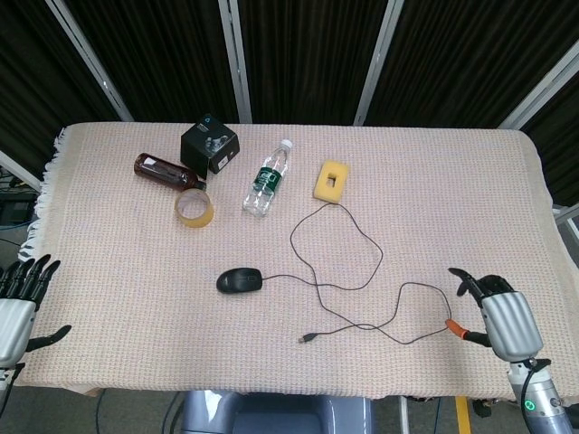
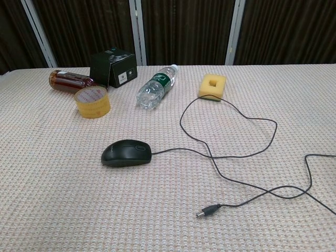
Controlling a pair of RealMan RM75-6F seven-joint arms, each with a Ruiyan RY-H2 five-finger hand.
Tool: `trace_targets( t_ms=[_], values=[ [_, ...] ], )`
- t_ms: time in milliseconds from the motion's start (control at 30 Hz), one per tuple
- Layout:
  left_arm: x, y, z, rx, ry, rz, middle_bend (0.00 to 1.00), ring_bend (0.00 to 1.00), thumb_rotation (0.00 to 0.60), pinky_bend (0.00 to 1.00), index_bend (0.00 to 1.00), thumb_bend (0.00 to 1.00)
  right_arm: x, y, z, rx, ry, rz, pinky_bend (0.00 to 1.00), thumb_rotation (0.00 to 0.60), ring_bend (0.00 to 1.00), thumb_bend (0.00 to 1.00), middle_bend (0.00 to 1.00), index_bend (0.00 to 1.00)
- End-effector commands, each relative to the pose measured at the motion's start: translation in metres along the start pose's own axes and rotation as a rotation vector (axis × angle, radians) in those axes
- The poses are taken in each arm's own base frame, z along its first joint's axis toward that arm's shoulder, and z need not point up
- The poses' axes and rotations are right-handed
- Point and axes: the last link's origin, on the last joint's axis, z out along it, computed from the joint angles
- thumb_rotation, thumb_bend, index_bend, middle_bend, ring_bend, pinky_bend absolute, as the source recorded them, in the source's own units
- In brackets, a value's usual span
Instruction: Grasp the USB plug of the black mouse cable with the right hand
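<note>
The USB plug (image 1: 307, 338) lies flat near the bench's front edge, well apart from the right hand (image 1: 503, 318), which holds nothing with fingers loosely curled; small, light and rigid on a limp cable (image 1: 362, 237), it likely suits a side pinch.

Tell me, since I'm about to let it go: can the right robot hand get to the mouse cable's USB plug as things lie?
Probably yes. The USB plug lies bare on the cloth, and only a cable loop lies between it and the right robot hand, which holds nothing near the table's edge.
</note>
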Motion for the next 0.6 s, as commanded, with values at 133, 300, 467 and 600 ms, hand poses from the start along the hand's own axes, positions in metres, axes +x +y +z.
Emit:
trace_targets(
  t_ms=[133,300,467,600],
  values=[
    [-0.001,0.001,0.002,0.002,0.01,-0.002,0.0,0.0,0.574,0.0,0.0,0.06,-0.008,-0.024,0.034,0.115,-0.071,0.012,0.76,0.6,0.99,0.09,1.0,0.41],
    [-0.003,0.0,0.003,0.007,0.001,-0.005,0.0,0.0,0.572,0.0,0.0,0.05,-0.028,-0.053,0.051,0.21,-0.167,0.008,0.82,0.6,1.0,0.1,1.0,0.46],
    [-0.003,0.001,0.003,0.0,0.0,-0.013,0.0,0.0,0.57,0.0,0.0,0.05,-0.055,-0.088,0.062,0.275,-0.271,0.033,0.83,0.6,1.0,0.1,1.0,0.47],
    [-0.003,0.0,0.002,0.0,-0.003,-0.017,0.0,0.0,0.574,0.0,0.0,0.06,-0.075,-0.113,0.067,0.317,-0.334,0.03,0.83,0.6,1.0,0.11,1.0,0.47]
  ],
)
